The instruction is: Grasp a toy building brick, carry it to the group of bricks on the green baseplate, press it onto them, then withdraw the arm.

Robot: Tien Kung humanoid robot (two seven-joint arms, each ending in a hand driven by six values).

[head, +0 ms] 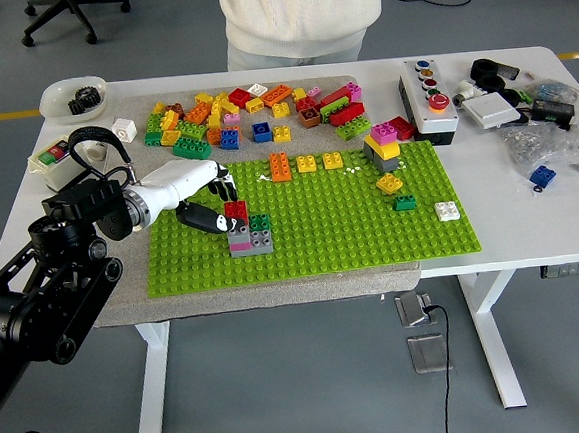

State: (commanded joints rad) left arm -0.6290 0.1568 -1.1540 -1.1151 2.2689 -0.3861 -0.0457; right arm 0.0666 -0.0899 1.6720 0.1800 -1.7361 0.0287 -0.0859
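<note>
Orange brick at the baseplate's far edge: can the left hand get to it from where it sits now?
Probably yes. The left hand is at the red brick on the grey stack, and the orange brick lies just beyond, up and to the right, with only bare green baseplate studs between them.

One green baseplate (350, 222), two button boxes (428, 99), one white bowl (72, 97), one person (299, 15).

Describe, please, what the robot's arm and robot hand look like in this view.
The left arm is black, built of bulky rounded segments, with a black cable looping above the wrist. The robot hand has a white shell and dark fingers. The right arm is not visible.
</note>
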